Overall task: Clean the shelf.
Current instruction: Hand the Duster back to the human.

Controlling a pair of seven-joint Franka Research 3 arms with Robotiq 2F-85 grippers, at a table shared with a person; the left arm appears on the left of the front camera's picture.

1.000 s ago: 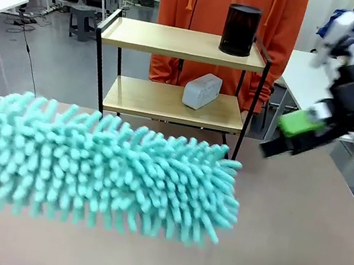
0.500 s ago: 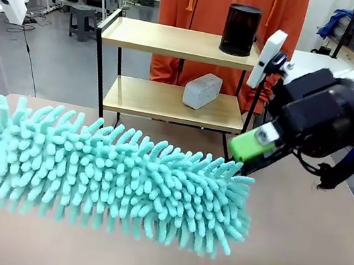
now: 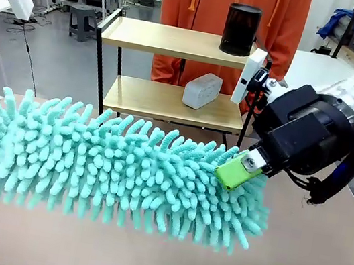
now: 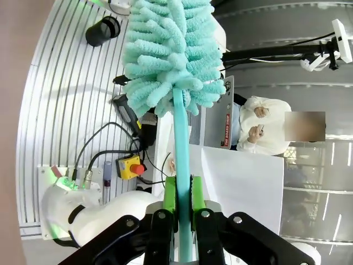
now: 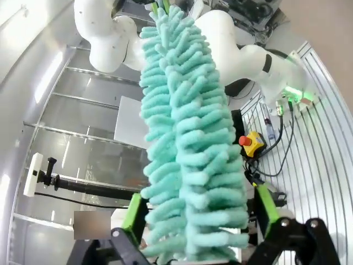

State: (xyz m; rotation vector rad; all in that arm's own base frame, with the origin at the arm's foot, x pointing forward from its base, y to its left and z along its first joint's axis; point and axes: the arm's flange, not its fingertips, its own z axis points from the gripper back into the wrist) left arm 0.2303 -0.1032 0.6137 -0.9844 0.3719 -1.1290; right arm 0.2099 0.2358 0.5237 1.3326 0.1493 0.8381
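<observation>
- Since a second ago, your right end effector (image 3: 234,164) has swung in from the right edge of the front view to the tip of the duster (image 3: 122,174), which has tilted slightly and slid rightward.
- You see the duster as a long teal brush of soft, stubby chenille fingers, lying roughly level above the brown tabletop (image 3: 305,263) in the front view.
- Your left end effector (image 4: 183,201) is clamped tight on the duster's smooth, slim teal handle (image 4: 181,165); its green pads (image 4: 170,194) press both sides of the handle.
- Your right end effector's jaws stand wide, one green pad (image 5: 134,212) on each side of the fluffy head in the right wrist view; whether the pads press the fibres you cannot tell.
- Your shelf (image 3: 174,71) stands beyond the tabletop's far edge, in front of a person in an orange hooded top (image 3: 205,4): two light wooden boards in a thin black metal frame.
- On its top board sits a glossy black cylinder (image 3: 240,29), upright toward the right end.
- On its lower board lies a pale grey rounded block (image 3: 201,90) with a fabric-like face, set at an angle.
</observation>
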